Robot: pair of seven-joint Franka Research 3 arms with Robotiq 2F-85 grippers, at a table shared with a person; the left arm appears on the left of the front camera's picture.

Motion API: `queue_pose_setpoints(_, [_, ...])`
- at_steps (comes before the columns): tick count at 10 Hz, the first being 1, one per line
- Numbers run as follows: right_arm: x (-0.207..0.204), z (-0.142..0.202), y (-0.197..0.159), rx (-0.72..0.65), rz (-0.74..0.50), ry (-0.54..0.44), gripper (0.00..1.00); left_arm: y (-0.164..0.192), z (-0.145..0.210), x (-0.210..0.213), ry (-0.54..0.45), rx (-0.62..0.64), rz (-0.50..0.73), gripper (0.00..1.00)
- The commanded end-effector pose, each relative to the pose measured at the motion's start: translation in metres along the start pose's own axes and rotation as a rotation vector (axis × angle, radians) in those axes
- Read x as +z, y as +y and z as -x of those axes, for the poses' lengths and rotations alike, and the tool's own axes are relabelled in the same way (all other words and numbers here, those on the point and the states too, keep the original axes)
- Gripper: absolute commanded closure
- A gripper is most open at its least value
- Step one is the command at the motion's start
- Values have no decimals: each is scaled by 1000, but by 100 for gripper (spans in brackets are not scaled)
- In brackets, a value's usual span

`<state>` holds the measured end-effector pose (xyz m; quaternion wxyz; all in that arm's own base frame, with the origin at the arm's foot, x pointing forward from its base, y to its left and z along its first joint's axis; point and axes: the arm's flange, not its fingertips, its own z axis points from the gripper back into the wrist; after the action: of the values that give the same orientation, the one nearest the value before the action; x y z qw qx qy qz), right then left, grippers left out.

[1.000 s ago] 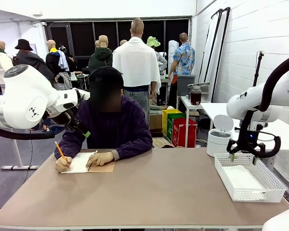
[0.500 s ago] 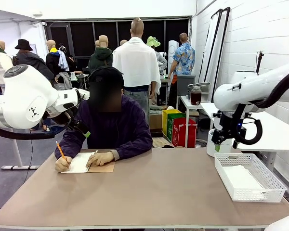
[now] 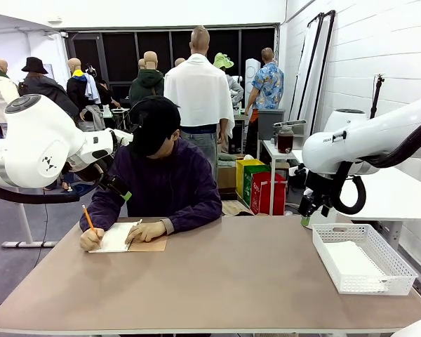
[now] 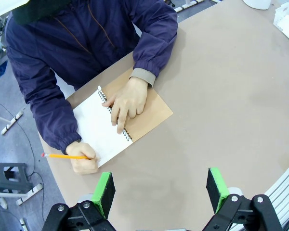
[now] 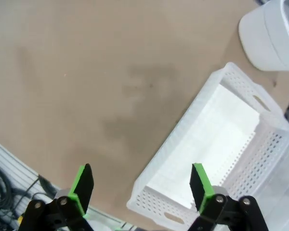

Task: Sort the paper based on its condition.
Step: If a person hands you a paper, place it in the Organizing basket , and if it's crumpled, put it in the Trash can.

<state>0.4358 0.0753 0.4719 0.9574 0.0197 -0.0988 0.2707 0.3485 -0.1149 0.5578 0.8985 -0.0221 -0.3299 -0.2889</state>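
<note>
White paper point(image 3: 351, 261) lies flat inside the white basket point(image 3: 375, 284), table's right end

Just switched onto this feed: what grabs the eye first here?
At the far left of the table, a person is writing with an orange pencil in a spiral notebook. At the right end sits a white perforated basket with white paper lying in it. Both the left gripper and right gripper hang open above the table, holding nothing.

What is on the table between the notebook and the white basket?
Nothing. In the front view, the brown table is bare all the way from the notebook to the basket.
</note>
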Motion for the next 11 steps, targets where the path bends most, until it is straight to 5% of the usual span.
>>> queue_pose_setpoints(1, [2,0,-2,-9,11,15,0,1,-1,0,-5,2,1,0])
queue_pose_setpoints(4, [0,0,-1,-1,1,3,0,1,-1,0,-5,2,1,0])
queue_pose_setpoints(7, [33,-18,40,144,99,-354,0,1,-1,0,-5,2,1,0])
queue_pose_setpoints(11, [48,-11,81,347,-21,-508,0,1,-1,0,-5,2,1,0])
